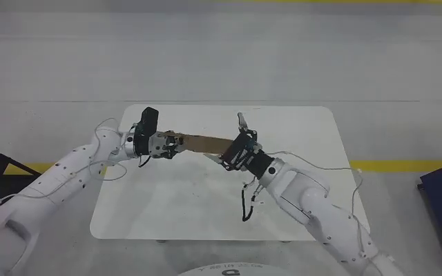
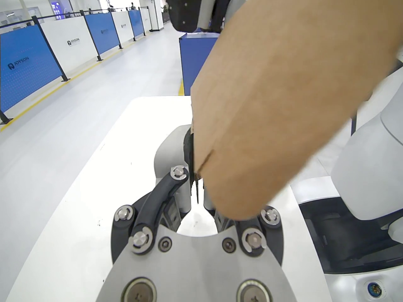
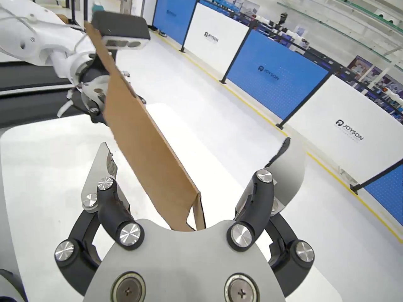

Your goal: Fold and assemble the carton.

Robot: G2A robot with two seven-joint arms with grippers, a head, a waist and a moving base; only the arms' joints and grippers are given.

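Left pincer (image 1: 170, 145) sits just left of the middle of the top view, closed tight on one end of the carton (image 1: 204, 143). The carton is a flattened piece of brown board. From above it shows as a narrow strip running from that pincer toward the right of the frame and sloping slightly downward. It hangs in the air over the middle of the white worktop (image 1: 173, 207).

In the left wrist view the left pincer (image 2: 193, 166) is clamped on the carton's (image 2: 277, 95) edge, and the broad brown face spreads away from it.

The right pincer (image 1: 233, 142) is just right of centre in the top view, at the carton's other end. It is spread wide, with one finger pointing toward the upper part of the frame. The right wrist view shows the right pincer (image 3: 196, 153) gaping, with the carton (image 3: 138, 146) passing between its fingers (image 3: 102, 174). The carton lies closer to one finger than the other, and neither finger presses on it. Its corner ends close to the palm plate, though I cannot tell whether it touches there.

A yellow floor line (image 1: 390, 165) runs past the right side of the worktop. Blue and white barriers (image 3: 277, 73) stand well beyond it.
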